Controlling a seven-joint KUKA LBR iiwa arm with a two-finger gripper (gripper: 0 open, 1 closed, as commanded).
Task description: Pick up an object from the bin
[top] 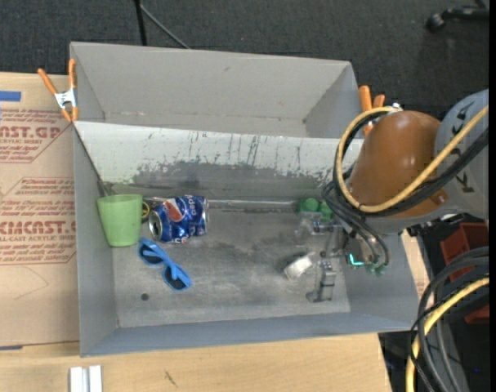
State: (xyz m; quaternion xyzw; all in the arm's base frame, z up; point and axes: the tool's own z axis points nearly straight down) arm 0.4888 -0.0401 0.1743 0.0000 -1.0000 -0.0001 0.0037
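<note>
Gripper (323,280) low in the right end of the grey bin (207,88), just beside a small pale crumpled object (297,267).

The arm reaches in from the right and sits down near the floor, with the pale scrap just to the left of the tool, so that scrap looks the likeliest pick. Whether the gripper is open, closed or gripping cannot be told. Nothing is seen held. A small green item (310,206) lies near the back wall. The green plastic cup (120,219), the Pepsi can (179,219) on its side and the blue sunglasses (166,265) lie close together at the left.
</note>
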